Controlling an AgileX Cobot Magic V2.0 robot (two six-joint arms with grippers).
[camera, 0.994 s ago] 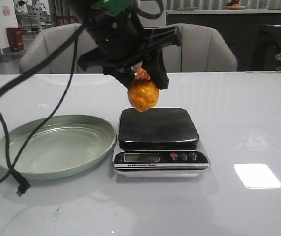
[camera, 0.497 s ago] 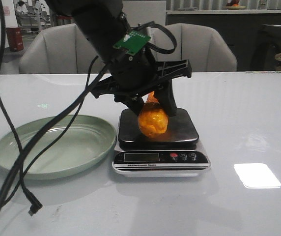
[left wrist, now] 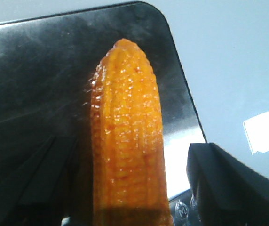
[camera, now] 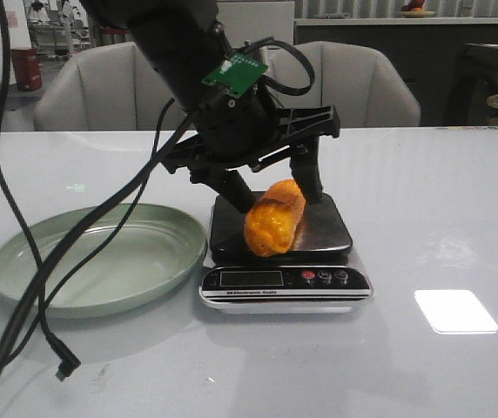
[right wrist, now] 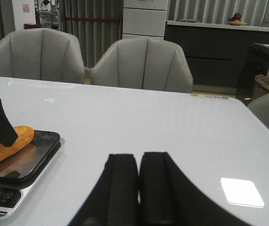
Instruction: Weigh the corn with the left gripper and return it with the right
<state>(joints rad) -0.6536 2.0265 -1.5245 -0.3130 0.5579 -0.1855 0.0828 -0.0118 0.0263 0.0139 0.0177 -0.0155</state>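
Note:
The orange-yellow corn (camera: 273,218) lies on its side on the black platform of the scale (camera: 327,232), one end pointing toward the front. My left gripper (camera: 275,197) is open just above the corn's far end, one finger on each side, with a gap on the right. In the left wrist view the corn (left wrist: 127,141) lies between the fingers (left wrist: 228,183) on the platform (left wrist: 40,70). My right gripper (right wrist: 139,162) is shut and empty, high over the table to the right of the scale (right wrist: 35,150); the corn (right wrist: 5,146) shows there too.
A pale green plate (camera: 101,257) stands left of the scale. Black cables (camera: 23,287) hang from the left arm over the plate's left side. The scale's display and buttons (camera: 323,277) face the front. Grey chairs stand behind the table.
The left gripper lowered the corn onto the scale's platform and opened. The corn has tipped from hanging upright to lying on the platform.

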